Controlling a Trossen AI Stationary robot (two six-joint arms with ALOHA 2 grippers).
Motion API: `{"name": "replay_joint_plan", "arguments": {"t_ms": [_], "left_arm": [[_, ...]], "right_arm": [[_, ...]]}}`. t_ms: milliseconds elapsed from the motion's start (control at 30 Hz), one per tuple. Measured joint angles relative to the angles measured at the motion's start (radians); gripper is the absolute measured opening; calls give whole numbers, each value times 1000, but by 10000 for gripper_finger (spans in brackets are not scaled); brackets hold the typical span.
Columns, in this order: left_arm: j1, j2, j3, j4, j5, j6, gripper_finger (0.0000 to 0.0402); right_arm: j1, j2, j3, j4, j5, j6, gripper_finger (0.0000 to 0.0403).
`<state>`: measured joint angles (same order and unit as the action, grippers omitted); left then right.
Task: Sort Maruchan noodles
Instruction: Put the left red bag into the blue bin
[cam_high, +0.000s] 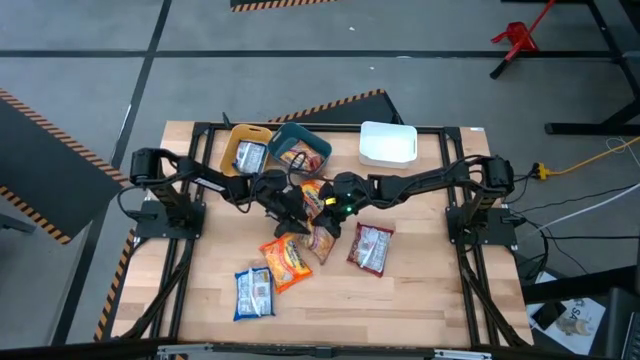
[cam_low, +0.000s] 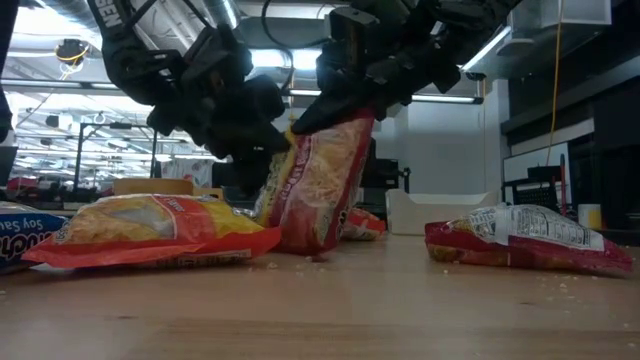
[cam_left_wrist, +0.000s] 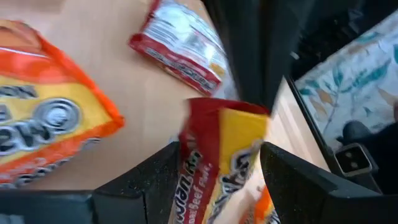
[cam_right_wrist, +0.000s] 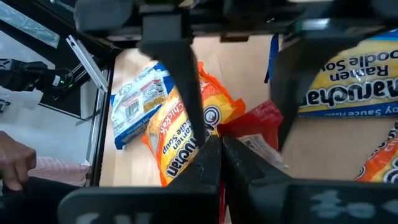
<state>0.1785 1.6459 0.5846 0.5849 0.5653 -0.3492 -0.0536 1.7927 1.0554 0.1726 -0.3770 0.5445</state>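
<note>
Mid-table handover: right hand (cam_low: 335, 110) is clenched on the top edge of a red-and-yellow shiny plastic ramen packet (cam_low: 325, 180), which hangs upright with its bottom edge touching the wooden table (cam_low: 400, 300). Left hand (cam_left_wrist: 217, 177) is half open, fingers (cam_left_wrist: 152, 180) either side of the same packet, not closed on it as far as I can tell. To do it well: close left squarely on the packet body before right lets go, grip above the lower edge so it doesn't fold, then lift clear of the orange-yellow flat packet (cam_low: 150, 230) lying beside. Other loose packets stay flat nearby; yellow bin (cam_high: 243, 150) and teal bin (cam_high: 300, 148) each already hold one.
</note>
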Motion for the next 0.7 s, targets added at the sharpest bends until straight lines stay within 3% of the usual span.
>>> {"name": "replay_joint_plan", "arguments": {"t_ms": [100,233,700], "left_arm": [[10,0,0,5,-21,-7,216],[11,0,0,47,25,-7,216],[-94,3,0,60,34,-9,213]], "right_arm": [[0,0,0,2,-9,-4,0],[0,0,0,11,-10,-24,0],[0,0,0,54,1,-34,0]]}}
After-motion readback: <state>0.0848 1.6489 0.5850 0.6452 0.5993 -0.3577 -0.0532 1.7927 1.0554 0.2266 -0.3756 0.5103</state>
